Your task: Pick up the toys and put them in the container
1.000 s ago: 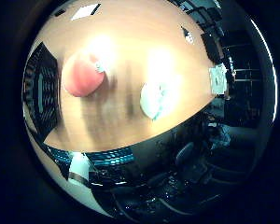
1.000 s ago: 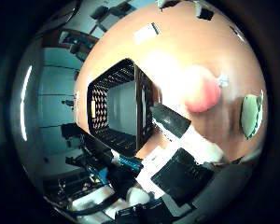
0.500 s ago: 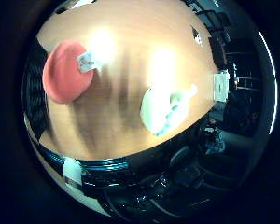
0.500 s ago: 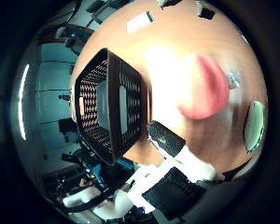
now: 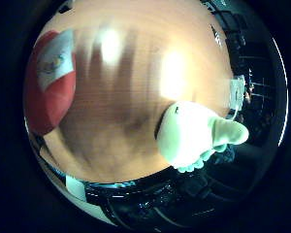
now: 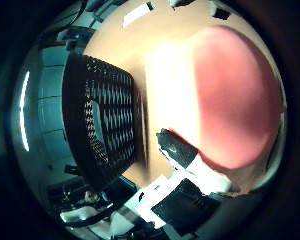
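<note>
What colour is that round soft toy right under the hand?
The round soft toy is pinkish red, best seen in the thumb side palm view.

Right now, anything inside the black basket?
The black mesh basket shows only bare mesh walls and no toy where its opening is visible; its floor is hidden. The red toy lies outside on the table.

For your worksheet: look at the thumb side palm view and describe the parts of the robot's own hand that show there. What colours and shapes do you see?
Only part of the hand shows. It is built of blocky white and black segments: a dark, glossy, wedge-shaped tip, white angular housings behind it, and a flat black rectangular panel. No markings can be made out.
</note>
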`<state>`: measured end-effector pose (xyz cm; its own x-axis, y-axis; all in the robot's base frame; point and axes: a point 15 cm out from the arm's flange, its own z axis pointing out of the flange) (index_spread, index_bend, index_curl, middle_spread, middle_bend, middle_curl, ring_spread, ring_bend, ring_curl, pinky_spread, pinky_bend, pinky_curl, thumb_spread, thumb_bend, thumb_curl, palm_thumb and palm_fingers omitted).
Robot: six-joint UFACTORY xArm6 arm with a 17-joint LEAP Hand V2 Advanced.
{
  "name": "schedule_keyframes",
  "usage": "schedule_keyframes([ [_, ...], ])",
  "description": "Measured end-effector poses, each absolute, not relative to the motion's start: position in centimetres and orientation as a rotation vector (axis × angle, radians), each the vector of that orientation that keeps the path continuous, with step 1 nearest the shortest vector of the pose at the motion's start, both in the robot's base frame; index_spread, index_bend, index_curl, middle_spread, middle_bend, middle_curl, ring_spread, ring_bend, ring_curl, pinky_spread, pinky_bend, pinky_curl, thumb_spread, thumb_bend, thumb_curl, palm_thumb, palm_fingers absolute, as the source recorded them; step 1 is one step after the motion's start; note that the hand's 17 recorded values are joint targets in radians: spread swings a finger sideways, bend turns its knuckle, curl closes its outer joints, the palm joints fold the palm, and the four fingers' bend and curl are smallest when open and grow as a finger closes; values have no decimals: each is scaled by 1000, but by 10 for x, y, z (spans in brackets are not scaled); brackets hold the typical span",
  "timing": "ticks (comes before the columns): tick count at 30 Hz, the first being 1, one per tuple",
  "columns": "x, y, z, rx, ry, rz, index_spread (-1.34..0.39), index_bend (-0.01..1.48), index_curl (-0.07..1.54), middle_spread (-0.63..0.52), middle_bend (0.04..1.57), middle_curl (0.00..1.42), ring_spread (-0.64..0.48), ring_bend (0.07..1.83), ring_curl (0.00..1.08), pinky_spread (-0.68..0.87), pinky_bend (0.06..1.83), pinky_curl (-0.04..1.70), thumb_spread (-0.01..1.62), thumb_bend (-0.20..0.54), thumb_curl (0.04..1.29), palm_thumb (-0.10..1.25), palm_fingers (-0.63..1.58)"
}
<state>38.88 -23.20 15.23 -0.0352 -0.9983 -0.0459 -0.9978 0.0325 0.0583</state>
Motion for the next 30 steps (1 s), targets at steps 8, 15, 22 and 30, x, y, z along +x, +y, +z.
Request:
schedule_keyframes([
  [8,398,-237,150,2191,-2254,-47,-396,184,315,-173,314,381,-86,457,269,286,224,241,1080,-16,308,663,591],
  [15,411,-244,161,2213,-2254,55,-466,298,454,-334,616,567,-318,834,443,-325,666,365,1034,-11,340,818,1235],
  [22,416,-249,178,2260,-2231,131,-449,772,782,-295,1030,803,-285,1217,631,-323,1140,626,1013,-13,386,951,1181],
  [30,403,-252,226,2273,-2231,203,-344,1003,938,-223,1225,914,-250,1358,744,-225,1287,818,1045,-7,467,1046,1081],
])
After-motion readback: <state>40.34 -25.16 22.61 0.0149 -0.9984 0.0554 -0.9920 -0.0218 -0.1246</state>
